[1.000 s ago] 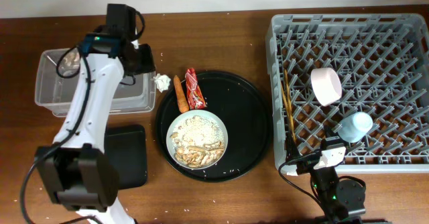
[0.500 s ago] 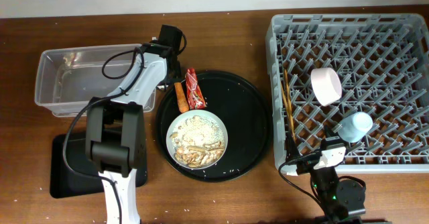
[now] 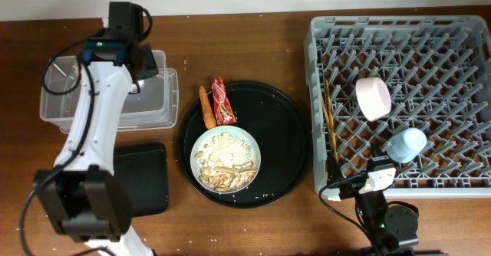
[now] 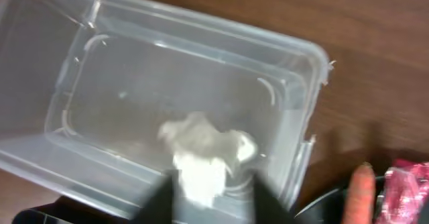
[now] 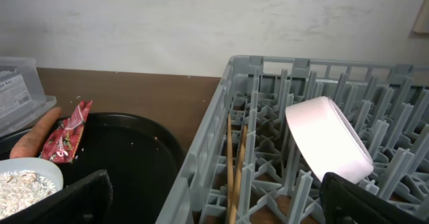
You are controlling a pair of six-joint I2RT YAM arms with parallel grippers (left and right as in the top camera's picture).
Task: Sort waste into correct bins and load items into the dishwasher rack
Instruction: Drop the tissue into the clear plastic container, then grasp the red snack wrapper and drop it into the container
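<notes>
My left gripper [image 3: 136, 60] hangs over the clear tub [image 3: 100, 116] and is opening and letting go of the crumpled white tissue [image 4: 206, 158]; in the left wrist view its fingers [image 4: 213, 198] flank the tissue above the tub floor [image 4: 167, 83]. The carrot piece [image 3: 206, 107] and the red wrapper [image 3: 222, 101] lie on the round black tray. The plate-bowl [image 3: 256, 158] holds the rice scraps [image 3: 225, 158]. The white bowl [image 3: 373, 97], blue cup [image 3: 405, 145] and chopsticks [image 3: 330, 118] sit in the grey rack [image 3: 430, 49]. My right gripper [image 5: 221, 207] is open and empty at the rack's front left corner.
The shallow black tray bin [image 3: 146, 181] lies in front of the tub. The large round black tray [image 3: 285, 137] fills the middle between the tub and the rack. Carrot [image 5: 33, 133] and wrapper [image 5: 67, 133] also show in the right wrist view.
The tissue is gone from the table beside the round tray. My left gripper has moved left from that spot to over the clear tub with the tissue in it. The right arm has not moved.
</notes>
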